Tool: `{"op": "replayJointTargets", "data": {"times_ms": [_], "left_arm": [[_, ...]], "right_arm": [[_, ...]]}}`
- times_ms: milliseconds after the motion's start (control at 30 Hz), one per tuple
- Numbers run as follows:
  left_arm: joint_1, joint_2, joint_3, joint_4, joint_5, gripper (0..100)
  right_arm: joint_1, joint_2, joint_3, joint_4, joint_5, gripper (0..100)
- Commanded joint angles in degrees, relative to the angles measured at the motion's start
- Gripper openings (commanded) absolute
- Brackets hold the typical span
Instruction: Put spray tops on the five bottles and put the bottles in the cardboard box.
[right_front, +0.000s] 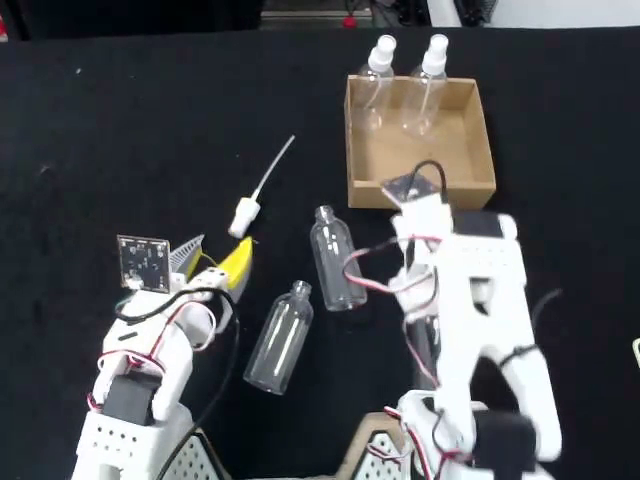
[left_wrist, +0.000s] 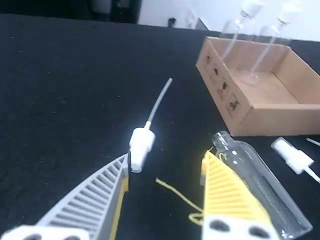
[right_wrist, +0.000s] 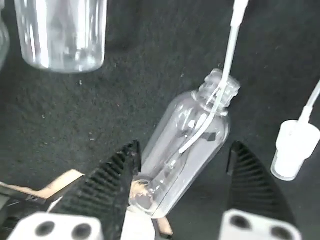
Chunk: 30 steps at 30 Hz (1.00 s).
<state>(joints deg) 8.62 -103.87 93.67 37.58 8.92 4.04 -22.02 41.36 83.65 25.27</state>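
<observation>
While two capped bottles (right_front: 378, 85) stand upright against the far wall of the cardboard box (right_front: 362, 185), everything else is out on the black table (right_front: 120, 120) on the arms' side of the box.

The left gripper (left_wrist: 166, 160) has its jaws wide apart and nothing in them. A loose spray top (left_wrist: 141, 147) with a long tube lies just beside the tip of the grey finger (left_wrist: 100, 195), well off the box's near corner on the left arm's side. A bare bottle (left_wrist: 260, 185) lies on its side next to the yellow finger (left_wrist: 227, 195), neck end toward the box, between that gripper and the box. A second bare bottle (right_front: 280, 335) lies on its side farther from the box.

The right gripper (right_wrist: 185, 150) also has its jaws spread, straddling a third bottle (right_wrist: 195, 130) that's lying down. One black finger (right_wrist: 107, 185) looks like it touches the bottle near its base, the other sits apart from it. A thin tube (right_wrist: 232, 30) runs down into that bottle's neck. A second spray top (right_wrist: 295, 147) lies just beside it. The right arm (right_front: 470, 300) sits right in front of the box's near wall.
</observation>
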Motion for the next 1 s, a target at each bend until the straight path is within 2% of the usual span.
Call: {"op": "replayJointTargets", "data": {"times_ms": [0, 100, 300, 533, 700, 967], "left_arm": [[1.7, -0.5, -0.9, -0.4, -0.1, 23], [1.5, -0.5, -0.8, -0.4, -0.1, 23], [1.5, -0.5, -0.6, -0.4, -0.2, 23], [1.5, -0.5, -0.6, -0.4, -0.2, 23], [1.8, -0.5, -0.6, -0.4, -3.9, 23], [1.8, -0.5, -0.4, -0.4, -4.1, 23]], "right_arm": [[-2.5, 5.4, -6.9, 3.0, -4.4, 26.1], [-3.5, 8.0, -6.7, 2.7, -4.8, 26.2], [0.1, 7.3, -2.3, -4.2, -4.8, 26.2], [0.5, 6.6, 3.0, -9.0, -4.4, 26.5], [0.3, 6.6, 3.0, -8.5, -4.3, 32.9], [0.1, 6.5, -0.7, -2.6, -1.0, 33.2]]}}
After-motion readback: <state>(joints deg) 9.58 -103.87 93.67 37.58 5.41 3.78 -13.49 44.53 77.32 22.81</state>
